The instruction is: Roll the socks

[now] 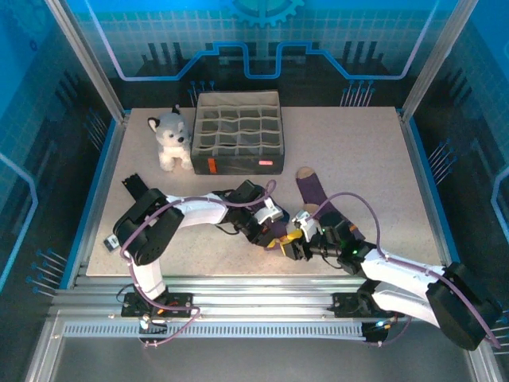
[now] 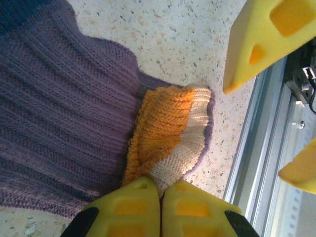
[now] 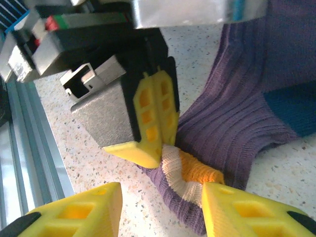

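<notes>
Left pincer [image 2: 160,190] clamped on the orange cuff [image 2: 165,123] of the socks [image 2: 59,123]; right pincer [image 3: 160,190] apart, straddling it.

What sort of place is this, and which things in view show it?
Probably a robotics lab cell: a table enclosed by an aluminium frame and blue panels, two robot arms bolted at its near edge, and a plush husky as prop.

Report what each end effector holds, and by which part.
Left end effector is shut on the socks, pinching their orange-and-cream cuff edge. Right end effector stands open astride that cuff, gripping nothing.
</notes>
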Tool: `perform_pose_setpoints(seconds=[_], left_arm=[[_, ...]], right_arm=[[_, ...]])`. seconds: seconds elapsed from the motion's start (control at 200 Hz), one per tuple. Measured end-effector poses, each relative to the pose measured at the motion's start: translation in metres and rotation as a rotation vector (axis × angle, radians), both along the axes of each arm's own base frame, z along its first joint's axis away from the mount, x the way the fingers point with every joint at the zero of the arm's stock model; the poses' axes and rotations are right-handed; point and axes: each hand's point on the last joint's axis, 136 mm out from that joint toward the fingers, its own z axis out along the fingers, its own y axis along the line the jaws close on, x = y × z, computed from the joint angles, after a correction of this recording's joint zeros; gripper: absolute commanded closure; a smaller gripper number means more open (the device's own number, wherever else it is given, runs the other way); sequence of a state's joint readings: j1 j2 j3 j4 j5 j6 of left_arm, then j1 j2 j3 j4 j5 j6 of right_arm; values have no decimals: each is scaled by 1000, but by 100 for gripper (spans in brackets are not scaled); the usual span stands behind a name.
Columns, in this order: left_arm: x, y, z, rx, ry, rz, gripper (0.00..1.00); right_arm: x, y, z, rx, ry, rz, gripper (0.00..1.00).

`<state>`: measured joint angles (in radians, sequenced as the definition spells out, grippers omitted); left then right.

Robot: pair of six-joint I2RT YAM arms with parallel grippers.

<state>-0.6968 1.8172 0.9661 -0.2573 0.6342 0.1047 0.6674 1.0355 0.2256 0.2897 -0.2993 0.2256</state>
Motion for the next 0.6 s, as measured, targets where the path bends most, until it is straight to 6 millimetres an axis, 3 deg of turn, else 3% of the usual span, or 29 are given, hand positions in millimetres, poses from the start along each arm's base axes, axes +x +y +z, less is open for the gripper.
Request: perform_pose_setpoints(seconds=[0.41, 0.6], left_arm=[[1, 7, 0, 6, 60, 22, 96], [5, 11, 0, 5, 85, 51, 96]], right_arm=[[16, 13, -4, -75, -48, 65, 53], [11, 19, -12, -85, -20, 114, 53]])
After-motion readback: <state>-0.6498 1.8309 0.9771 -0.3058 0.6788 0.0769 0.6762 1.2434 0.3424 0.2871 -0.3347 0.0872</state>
